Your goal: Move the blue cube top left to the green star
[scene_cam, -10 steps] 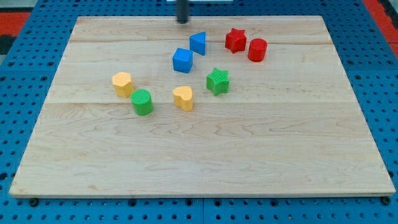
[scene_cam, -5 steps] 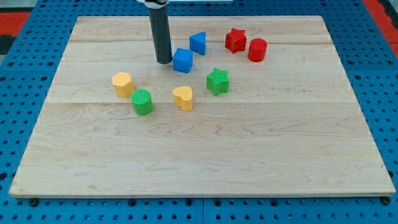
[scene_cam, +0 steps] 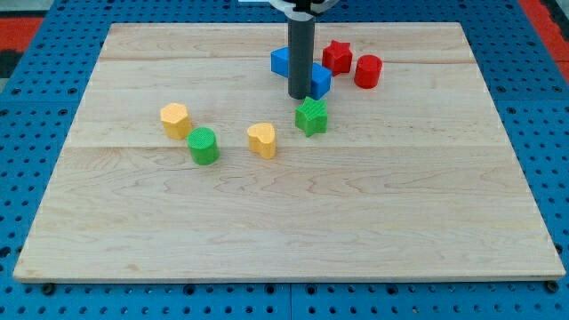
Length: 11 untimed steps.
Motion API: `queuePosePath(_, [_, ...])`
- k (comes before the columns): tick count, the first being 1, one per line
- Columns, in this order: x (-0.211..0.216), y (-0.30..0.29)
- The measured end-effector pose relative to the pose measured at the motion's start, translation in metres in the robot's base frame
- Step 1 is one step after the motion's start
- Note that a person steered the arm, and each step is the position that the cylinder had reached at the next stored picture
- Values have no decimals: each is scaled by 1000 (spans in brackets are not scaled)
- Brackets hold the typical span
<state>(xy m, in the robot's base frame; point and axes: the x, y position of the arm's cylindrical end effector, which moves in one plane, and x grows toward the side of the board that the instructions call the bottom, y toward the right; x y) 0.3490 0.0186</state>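
Pressing against the blue cube [scene_cam: 320, 82]'s left side, my tip [scene_cam: 299, 96] sits just above the green star [scene_cam: 311, 116]. No jaws, bare rod. Cube lies upper right of star, not upper left; task approx. unfinished, repositioning leftward req'd.

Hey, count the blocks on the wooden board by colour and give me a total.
Blue: 2, a cube and another block partly behind the rod
Red: 2
Green: 2
Yellow: 2
Total: 8
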Motion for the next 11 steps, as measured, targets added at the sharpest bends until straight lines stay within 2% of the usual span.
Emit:
queuePosePath(1, [15, 4])
queuePosePath(2, [20, 45])
queuePosePath(3, [18, 55])
queuePosePath(4, [-22, 43])
queuePosePath(6, [-35, 58])
queuePosePath(8, [-65, 35])
queuePosePath(10, [-18, 32])
queuePosePath(11, [-16, 47])
